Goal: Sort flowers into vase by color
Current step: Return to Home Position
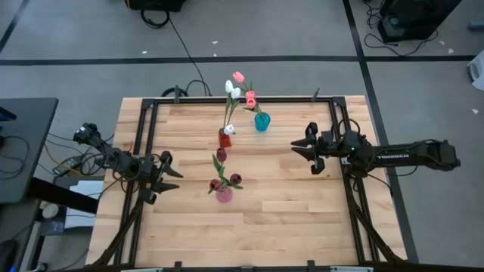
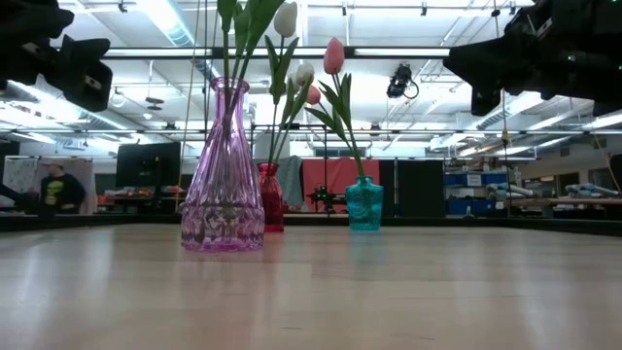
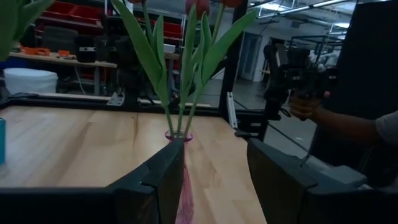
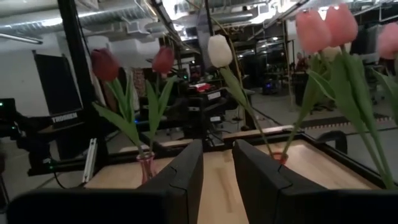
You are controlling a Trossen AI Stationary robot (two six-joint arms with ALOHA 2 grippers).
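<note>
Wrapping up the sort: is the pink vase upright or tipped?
Upright: the pink vase stands flat on the table, maroon tulips rising from its neck.

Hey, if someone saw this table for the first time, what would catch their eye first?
Three coloured vases stand mid-table, each filled by colour: a teal vase with pink tulips, a red vase with white tulips, and a pink vase with maroon tulips. The left gripper and right gripper hang open at either side, holding nothing.
</note>
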